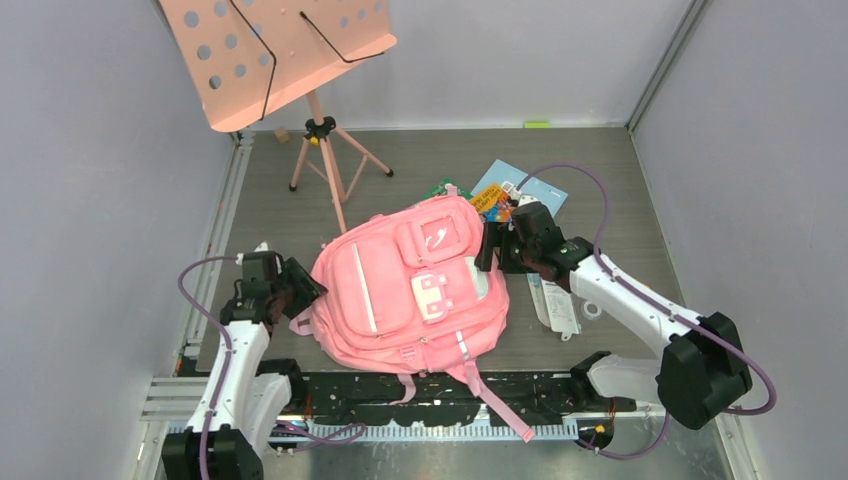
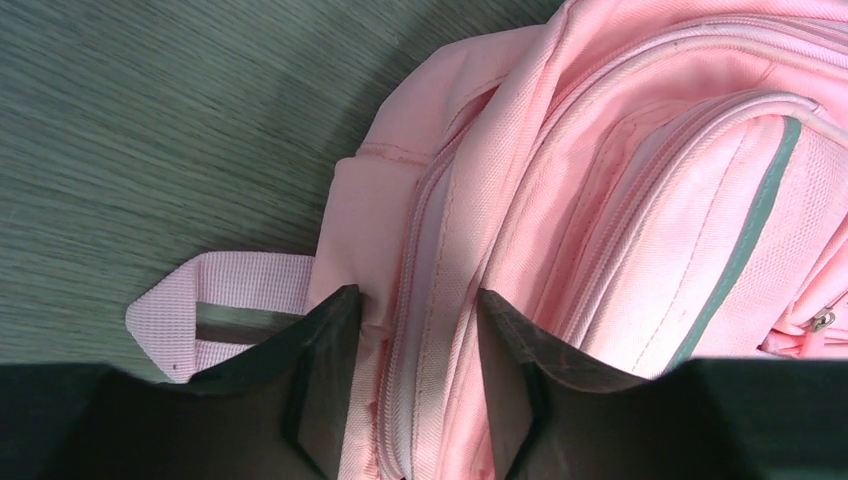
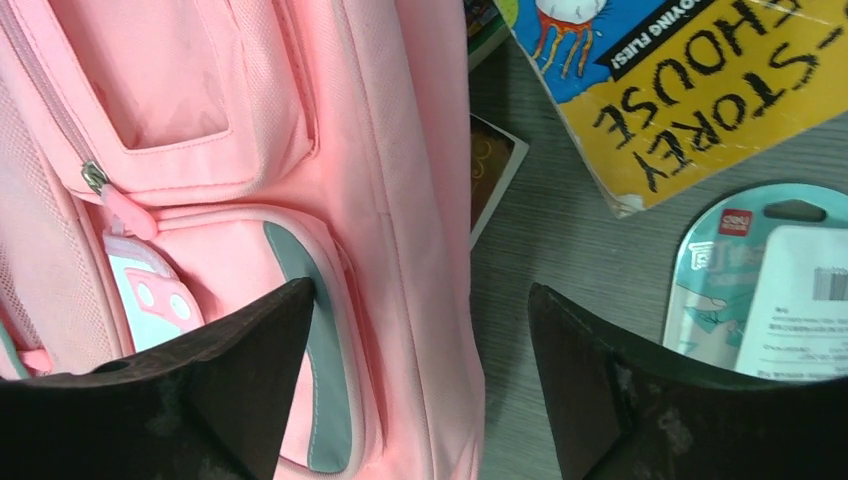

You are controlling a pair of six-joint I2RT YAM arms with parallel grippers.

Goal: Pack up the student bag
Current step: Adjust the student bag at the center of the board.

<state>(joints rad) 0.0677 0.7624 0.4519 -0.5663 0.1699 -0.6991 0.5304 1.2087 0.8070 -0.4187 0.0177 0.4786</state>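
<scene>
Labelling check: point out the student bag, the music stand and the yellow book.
student bag [image 1: 385, 300], top view, large front pocket.
music stand [image 1: 310, 80], top view, perforated desk plate.
yellow book [image 3: 700, 100], right wrist view, front cover lettering.

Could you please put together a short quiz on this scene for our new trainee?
1. True or false: the student bag lies between the left gripper and the right gripper.
2. What sits between the left gripper's fingers? A) pink bag fabric B) a book C) nothing
3. Is the yellow book inside the bag or outside it?

Key: 1 true. 2 A. 3 outside, lying beside the bag on the right gripper's side.
</scene>
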